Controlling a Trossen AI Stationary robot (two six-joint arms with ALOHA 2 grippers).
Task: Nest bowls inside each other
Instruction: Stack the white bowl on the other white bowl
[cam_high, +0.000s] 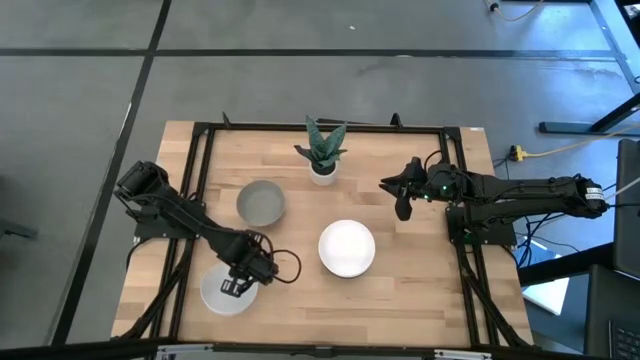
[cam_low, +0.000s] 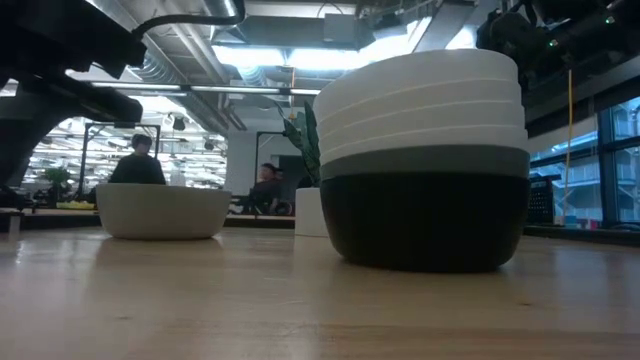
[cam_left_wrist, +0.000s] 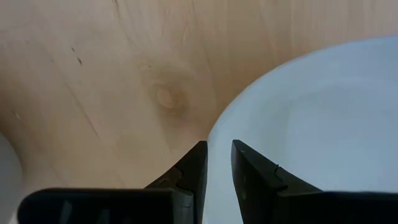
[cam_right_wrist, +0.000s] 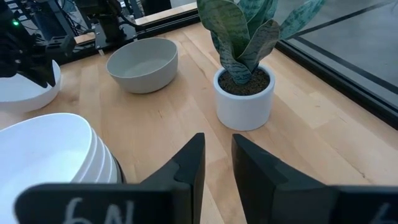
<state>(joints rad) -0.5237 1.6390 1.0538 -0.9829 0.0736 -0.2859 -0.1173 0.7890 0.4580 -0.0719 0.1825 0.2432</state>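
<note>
Left tool takes the loose white bowl's rim; the stack waits mid-counter.

The counter (cam_high: 400, 290) carries a nested stack (cam_high: 346, 248), black base and white top, a grey bowl (cam_high: 261, 202) apart, and a white bowl (cam_high: 226, 292) near the front-left edge. The left tool (cam_left_wrist: 217, 163), fingers narrowly parted, seems to straddle that rim for lifting. The right tool (cam_right_wrist: 217, 163) hovers empty, slightly parted, near the plant (cam_high: 322, 150).

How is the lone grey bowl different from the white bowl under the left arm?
The grey bowl is darker and stands clear of both arms, near the potted plant. The white bowl sits at the table's front, with the left gripper at its rim. Both are round, upright and empty.
</note>
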